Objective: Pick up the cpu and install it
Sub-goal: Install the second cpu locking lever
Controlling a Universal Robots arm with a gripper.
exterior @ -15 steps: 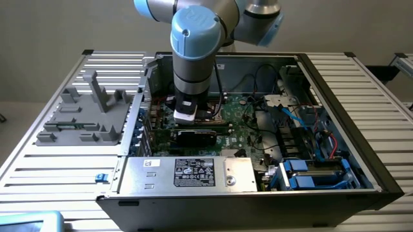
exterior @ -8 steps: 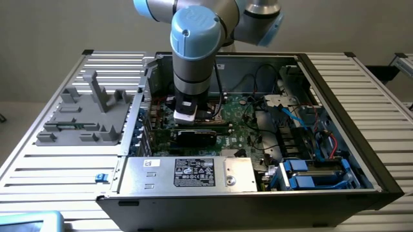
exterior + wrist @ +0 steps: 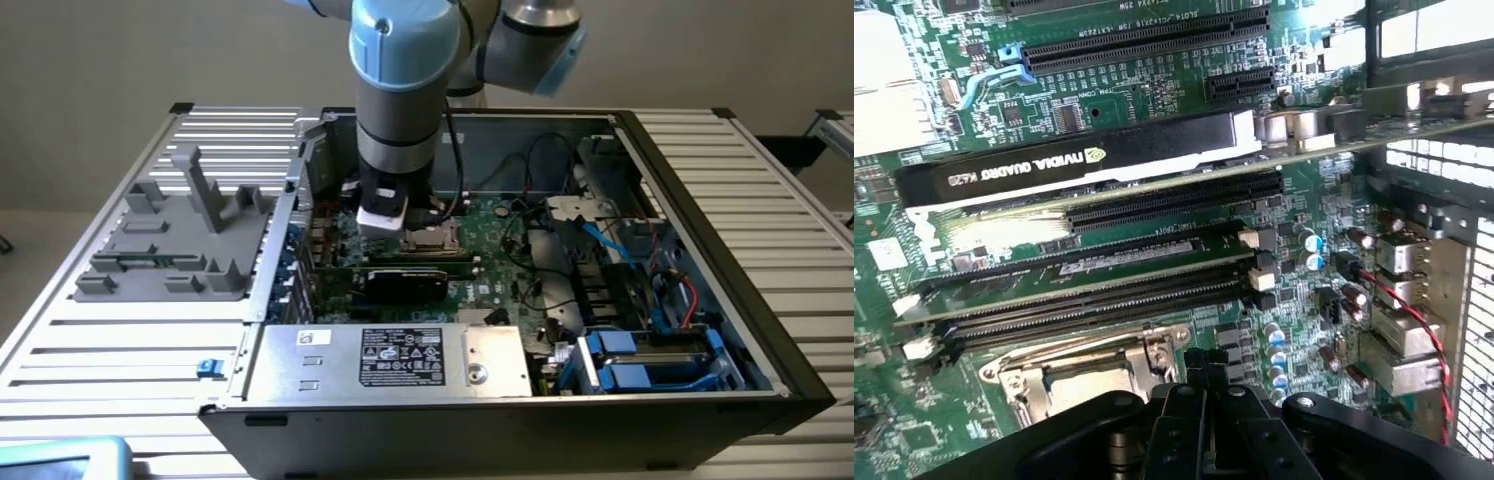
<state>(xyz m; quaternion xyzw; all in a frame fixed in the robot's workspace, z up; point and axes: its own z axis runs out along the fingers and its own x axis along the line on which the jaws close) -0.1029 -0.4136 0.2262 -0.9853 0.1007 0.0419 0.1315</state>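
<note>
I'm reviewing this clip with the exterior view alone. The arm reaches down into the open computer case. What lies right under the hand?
Observer: In the wrist view, the hand, with its fingers shut, hangs at the edge of the motherboard socket and its metal frame.
Operator: Is the cpu seated in it?
Observer: I cannot tell; the hand's black body covers part of the socket.
Operator: What is the black card beside it?
Observer: It is the graphics card, and its label reads NVIDIA Quadro.
Operator: Is anything between the card and the socket?
Observer: Long dark slots run between them.
</note>
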